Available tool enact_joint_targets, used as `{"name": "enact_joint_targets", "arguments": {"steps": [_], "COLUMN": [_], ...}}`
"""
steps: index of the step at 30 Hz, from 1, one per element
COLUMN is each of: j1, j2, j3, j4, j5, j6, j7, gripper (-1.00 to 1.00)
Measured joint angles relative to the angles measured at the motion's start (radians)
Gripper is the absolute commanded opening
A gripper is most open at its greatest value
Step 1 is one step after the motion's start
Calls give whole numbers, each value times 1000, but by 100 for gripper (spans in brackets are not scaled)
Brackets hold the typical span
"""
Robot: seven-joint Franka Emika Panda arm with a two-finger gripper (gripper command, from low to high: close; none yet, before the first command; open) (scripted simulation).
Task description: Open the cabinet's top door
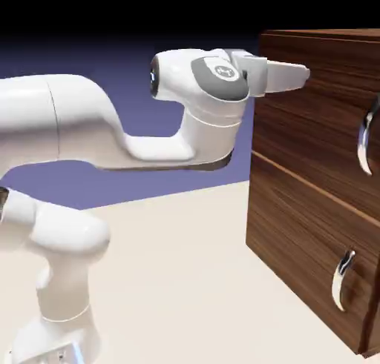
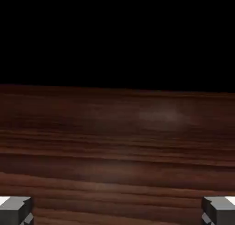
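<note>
Cabinet fills right side of exterior view, dark walnut grain, standing on pale table. Top door at upper right, shut flush, curved silver handle at far right edge. Lower panel below it with own handle. Gripper level at upper centre-right, pointing right, tips in free space in front of top door, well left of its handle. Claw released, jaws spread wide, nothing between. Hand view: wood grain across lower half, black above, grey fingertips in bottom corners.
</note>
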Motion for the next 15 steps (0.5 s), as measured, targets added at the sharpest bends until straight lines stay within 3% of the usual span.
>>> {"name": "enact_joint_targets", "arguments": {"steps": [15], "j1": [260], "j2": [-122], "j3": [-312], "j4": [185], "j5": [-652], "j6": [20], "j7": [420], "gripper": [100]}}
